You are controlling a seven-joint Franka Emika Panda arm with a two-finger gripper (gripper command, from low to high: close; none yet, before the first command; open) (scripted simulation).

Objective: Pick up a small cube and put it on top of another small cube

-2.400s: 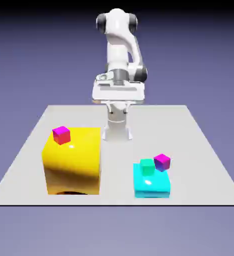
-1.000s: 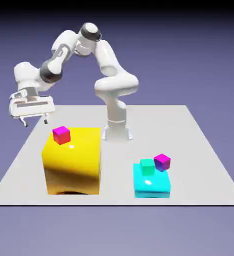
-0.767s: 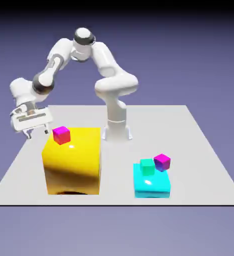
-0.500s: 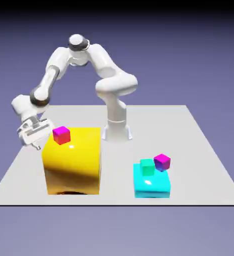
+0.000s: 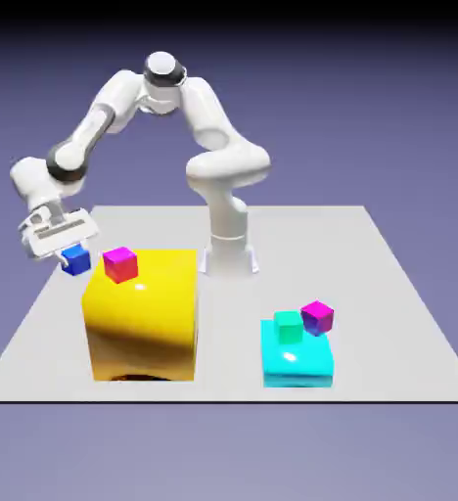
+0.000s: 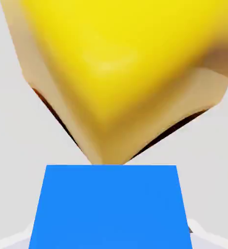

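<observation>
The small blue cube hangs above the table at the exterior view's left, just beside the big yellow block, and my gripper is shut on it. In the hand view the blue cube fills the bottom middle and hides my fingertips, with a corner of the yellow block right beyond it. A magenta cube sits on the yellow block's top. Another magenta cube and a green cube rest on the cyan block.
My arm's base stands at the far middle of the grey table. The yellow block is tall and close to my gripper's right in the exterior view. The cyan block is low, at the front right.
My gripper dipped down behind the yellow block's left side, closed, and has risen with the blue cube, which was hidden from the exterior view before.
</observation>
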